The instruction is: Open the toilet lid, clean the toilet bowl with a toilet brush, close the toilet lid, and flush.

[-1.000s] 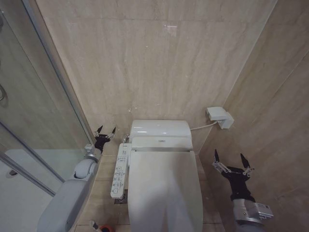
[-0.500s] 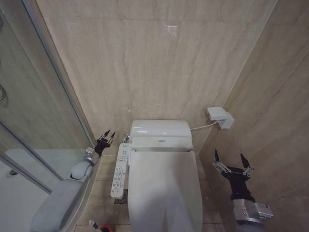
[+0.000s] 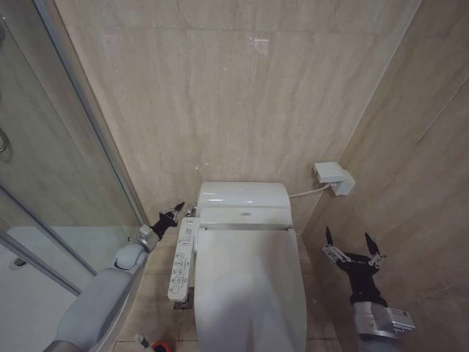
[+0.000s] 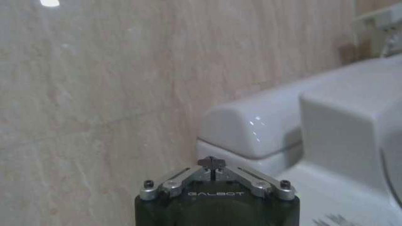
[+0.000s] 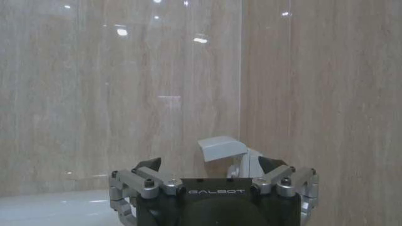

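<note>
The toilet lid (image 3: 249, 286) lies shut over the seat, so the toilet bowl is hidden beneath it. My left gripper (image 3: 176, 211) is shut and empty beside the rear left corner of the toilet, just above the button panel (image 3: 182, 258). In the left wrist view its fingertips (image 4: 212, 163) meet in front of the toilet's white rear housing (image 4: 276, 127). My right gripper (image 3: 352, 246) hangs open and empty to the right of the toilet, near the side wall. A bit of the toilet brush (image 3: 141, 339) and its red holder (image 3: 161, 345) peek in at the bottom edge, on the floor left of the toilet.
A glass shower screen (image 3: 66, 147) and the white shower tray (image 3: 29, 293) close off the left side. A white wall box (image 3: 333, 177) with a cable sits at the back right corner, also seen as the wall box (image 5: 221, 148) beyond my open right gripper (image 5: 210, 165). Tiled walls hem in the toilet closely.
My left gripper has swung right toward the toilet's rear left corner and its fingers have closed. The right arm has stayed still.
</note>
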